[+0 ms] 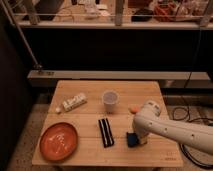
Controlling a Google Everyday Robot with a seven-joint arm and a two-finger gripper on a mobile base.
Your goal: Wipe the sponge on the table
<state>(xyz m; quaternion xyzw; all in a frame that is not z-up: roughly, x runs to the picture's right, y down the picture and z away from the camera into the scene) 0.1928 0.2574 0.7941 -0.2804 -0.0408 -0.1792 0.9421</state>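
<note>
dim warm overhead light; table (88, 119) brightest, surroundings dark; tool (139, 140) at sponge (131, 139), front right.

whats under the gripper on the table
The blue sponge lies on the table under the gripper, toward the front right edge; its right part is covered.

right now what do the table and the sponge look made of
The table: light wood, matte, with visible plank seams. The sponge: dark blue, likely foam judging by its blocky shape. The gripper sits at the sponge, near the table's front right.
</note>
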